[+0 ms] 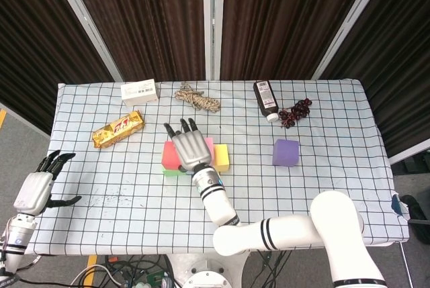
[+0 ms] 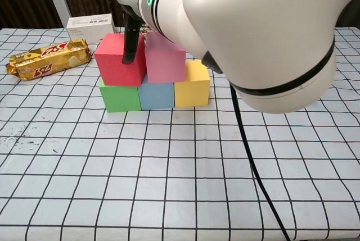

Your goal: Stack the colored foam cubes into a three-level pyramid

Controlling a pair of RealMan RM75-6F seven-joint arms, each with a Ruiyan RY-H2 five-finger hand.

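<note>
Three cubes form the bottom row: green, blue and yellow. On top of them sit a red cube and a pink cube, side by side. A purple cube lies alone to the right, hidden in the chest view. My right hand is at the stack with its fingers closing around the red cube. One dark finger hangs down against the red cube's right part. My left hand is open beyond the table's left edge.
A gold snack bar and a white box lie left and behind the stack. A rope coil, a black bottle and a dark red bundle sit along the back. My right arm fills the chest view's upper right.
</note>
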